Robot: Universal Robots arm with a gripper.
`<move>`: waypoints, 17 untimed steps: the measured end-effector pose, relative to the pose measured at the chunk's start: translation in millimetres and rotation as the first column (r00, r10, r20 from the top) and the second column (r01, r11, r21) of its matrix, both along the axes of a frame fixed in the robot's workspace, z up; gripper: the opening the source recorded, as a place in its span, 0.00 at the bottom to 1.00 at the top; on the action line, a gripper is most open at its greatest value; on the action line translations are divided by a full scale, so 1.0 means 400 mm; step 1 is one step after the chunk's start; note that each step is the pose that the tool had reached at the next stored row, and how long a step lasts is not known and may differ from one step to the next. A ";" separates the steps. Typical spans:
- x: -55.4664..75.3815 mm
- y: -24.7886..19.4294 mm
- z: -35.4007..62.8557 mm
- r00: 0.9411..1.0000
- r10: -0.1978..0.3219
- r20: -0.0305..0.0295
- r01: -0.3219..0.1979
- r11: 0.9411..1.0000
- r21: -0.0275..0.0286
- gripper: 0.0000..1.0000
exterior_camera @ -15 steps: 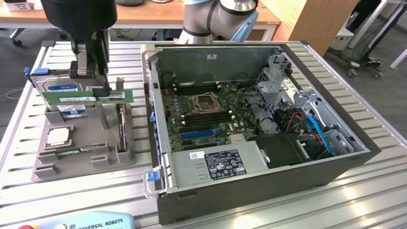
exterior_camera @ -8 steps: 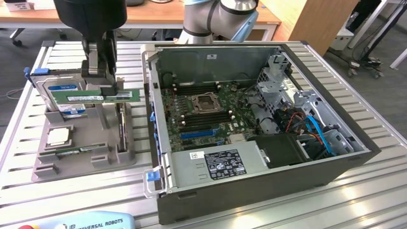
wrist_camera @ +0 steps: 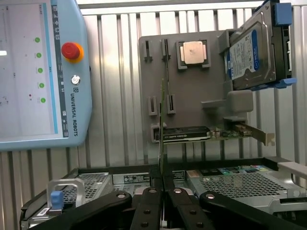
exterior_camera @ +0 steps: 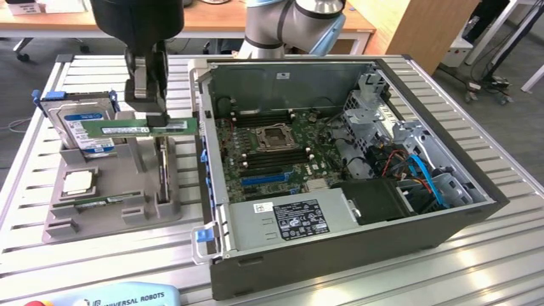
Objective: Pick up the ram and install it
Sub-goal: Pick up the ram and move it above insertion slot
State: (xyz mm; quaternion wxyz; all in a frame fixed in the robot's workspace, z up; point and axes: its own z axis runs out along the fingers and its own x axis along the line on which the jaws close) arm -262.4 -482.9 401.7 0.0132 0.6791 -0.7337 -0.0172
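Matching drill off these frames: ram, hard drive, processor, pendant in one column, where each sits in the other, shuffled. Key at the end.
Things:
1. ram
2. hard drive
3. processor
4. pendant

Places:
A. flat in a recess of the holder
B. on the slatted table, beside the holder
C. on edge in the holder
D. clamped in the gripper, above the holder

Pairs: 1-D, 2-C, 3-A, 4-B
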 end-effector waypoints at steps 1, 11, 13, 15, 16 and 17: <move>0.005 0.000 0.000 1.000 0.000 0.000 0.000 1.000 0.000 0.11; 0.056 0.001 0.000 1.000 0.000 0.000 0.000 1.000 0.000 0.11; 0.066 0.001 0.000 1.000 0.000 0.000 0.000 1.000 0.001 0.11; 0.076 0.001 0.000 1.000 0.000 0.000 0.000 1.000 0.001 0.11; 0.082 0.001 0.000 1.000 0.000 0.000 0.000 1.000 0.001 0.11; 0.087 0.001 0.000 1.000 0.000 0.000 0.000 1.000 0.001 0.11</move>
